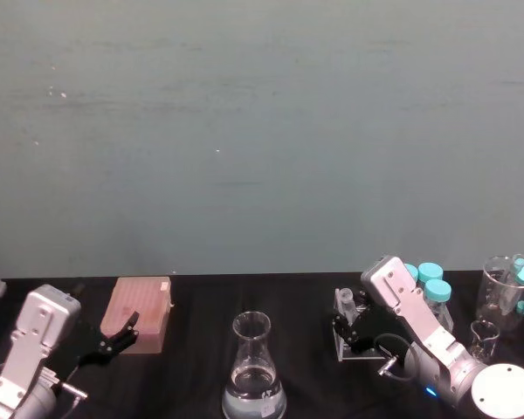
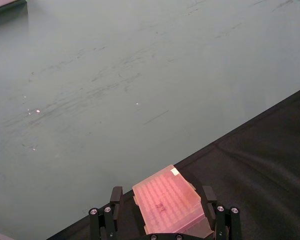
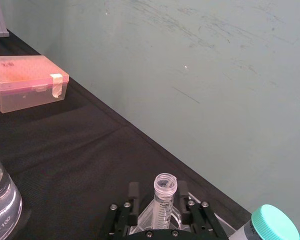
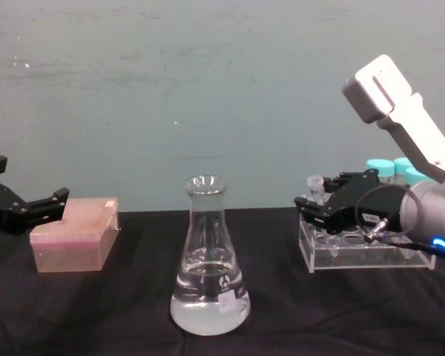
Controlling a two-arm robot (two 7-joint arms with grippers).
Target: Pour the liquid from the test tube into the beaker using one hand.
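Black cloth table [image 4: 119, 311] against a scuffed grey-green wall [image 1: 262, 131]; right gripper at the rack.
Right gripper [image 3: 158, 190], lower right of the head view: fingers spread, flanking the uncapped test tube [image 3: 165, 181], which stands upright in the clear acrylic rack [image 4: 356, 256]; contact cannot be told. Erlenmeyer flask [image 4: 209, 245], bottom centre, holds clear liquid [image 4: 209, 308]. Left gripper [image 1: 120, 336], lower left, is spread beside the pink tip box [image 1: 140, 310].

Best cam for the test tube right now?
Right wrist view: test tube upright between the open right gripper's fingers, rim and scale marks clear. Head and chest views show just its top beside that gripper. Left gripper parked by the pink box.
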